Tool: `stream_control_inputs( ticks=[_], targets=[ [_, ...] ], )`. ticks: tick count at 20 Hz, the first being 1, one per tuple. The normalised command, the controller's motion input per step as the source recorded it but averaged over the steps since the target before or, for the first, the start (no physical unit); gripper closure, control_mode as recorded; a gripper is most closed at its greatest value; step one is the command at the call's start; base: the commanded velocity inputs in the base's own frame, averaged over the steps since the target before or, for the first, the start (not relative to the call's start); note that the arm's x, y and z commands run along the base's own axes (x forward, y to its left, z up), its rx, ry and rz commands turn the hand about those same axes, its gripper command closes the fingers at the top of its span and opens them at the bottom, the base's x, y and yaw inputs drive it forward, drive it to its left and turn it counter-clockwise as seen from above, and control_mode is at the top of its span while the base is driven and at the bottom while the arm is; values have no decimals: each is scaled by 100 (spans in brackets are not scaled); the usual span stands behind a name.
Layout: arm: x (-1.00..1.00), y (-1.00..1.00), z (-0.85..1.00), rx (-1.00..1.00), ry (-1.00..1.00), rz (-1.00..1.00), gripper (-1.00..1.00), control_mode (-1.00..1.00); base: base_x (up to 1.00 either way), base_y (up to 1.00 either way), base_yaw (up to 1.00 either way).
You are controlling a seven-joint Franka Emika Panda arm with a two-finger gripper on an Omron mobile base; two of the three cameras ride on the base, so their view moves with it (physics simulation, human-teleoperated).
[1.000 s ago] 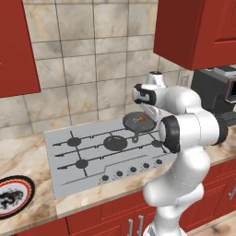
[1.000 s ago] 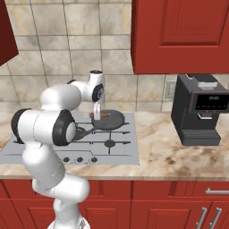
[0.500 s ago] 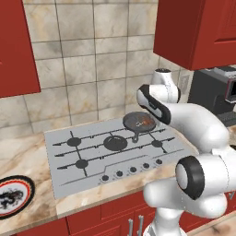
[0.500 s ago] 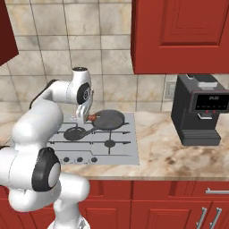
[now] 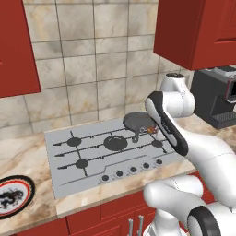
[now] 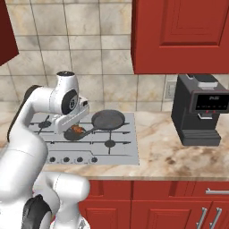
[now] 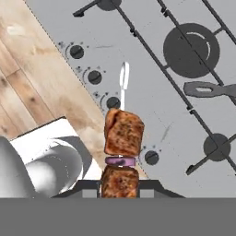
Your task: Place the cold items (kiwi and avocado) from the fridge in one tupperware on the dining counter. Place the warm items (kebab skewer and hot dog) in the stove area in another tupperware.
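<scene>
My gripper [image 7: 120, 188] is shut on the kebab skewer [image 7: 121, 133], which has browned meat chunks with a purple onion slice between them and a pale looped end. It hangs above the grey stove top [image 7: 152, 92], over the row of knobs. In the right base view the kebab skewer [image 6: 77, 130] shows as an orange-brown bit under the hand, left of the dark frying pan [image 6: 108, 119]. From the left base camera the kebab skewer [image 5: 153, 130] peeks out beside my forearm, right of the frying pan [image 5: 137, 120].
A black coffee machine [image 6: 199, 109] stands on the marble counter right of the stove [image 6: 120, 152]. A patterned plate [image 5: 11, 196] lies at the counter's left end. Red cabinets hang overhead. The pan's handle [image 7: 209, 89] juts over the burners.
The arm has swung and the hand has moved from over the frying pan toward the stove's front, carrying the kebab skewer off the pan.
</scene>
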Motion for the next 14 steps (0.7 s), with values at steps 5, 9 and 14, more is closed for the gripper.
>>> stream_control_inputs(
  ticks=[5, 9, 14],
  targets=[
    [-50, 0, 25, -3, 1, -67, 100, -100, 0, 0, 0],
    [-23, 0, 30, -1, 1, -74, 100, -100, 0, 0, 0],
    [-69, 0, 8, 5, 0, -59, 100, -100, 0, 0, 0]
  ],
)
